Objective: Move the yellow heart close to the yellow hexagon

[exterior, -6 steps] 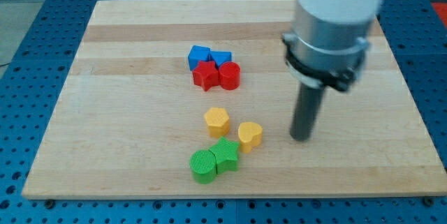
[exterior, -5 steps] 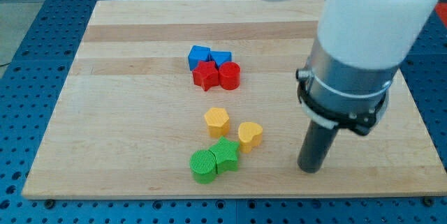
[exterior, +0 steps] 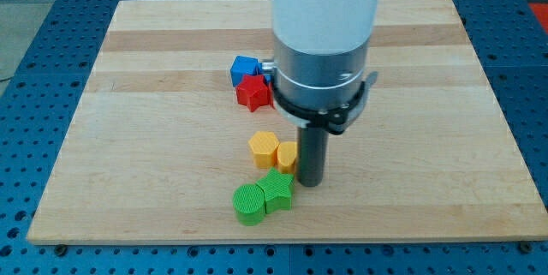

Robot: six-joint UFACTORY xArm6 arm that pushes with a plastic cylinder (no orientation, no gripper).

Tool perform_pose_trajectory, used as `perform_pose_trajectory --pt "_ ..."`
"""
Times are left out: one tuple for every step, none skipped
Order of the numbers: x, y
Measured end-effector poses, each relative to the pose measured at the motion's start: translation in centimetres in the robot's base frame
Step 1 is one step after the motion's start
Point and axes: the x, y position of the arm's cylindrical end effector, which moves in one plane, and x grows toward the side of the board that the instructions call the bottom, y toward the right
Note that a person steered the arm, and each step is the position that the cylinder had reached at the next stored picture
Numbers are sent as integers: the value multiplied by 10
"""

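The yellow hexagon point(exterior: 264, 148) lies near the board's lower middle. The yellow heart point(exterior: 285, 156) sits just to its right, touching or nearly touching it, and is partly hidden by my rod. My tip point(exterior: 309, 182) rests on the board right against the heart's right side, just right of the green star point(exterior: 277, 190).
A green star and a green cylinder point(exterior: 250, 204) lie together below the yellow blocks. A blue block point(exterior: 243, 68) and a red star point(exterior: 253, 92) lie above them; my arm hides whatever lies to their right. The wooden board point(exterior: 128, 138) lies on a blue perforated table.
My tip swung left, reaching the yellow heart's right side. The heart slid left towards the yellow hexagon. The arm now covers the red cylinder and second blue block.
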Motion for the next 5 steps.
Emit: perform_pose_trajectory --pt "-26 9" --pt "-56 7" --pt "-64 -25" --pt "-37 -44" --pt "-25 -52"
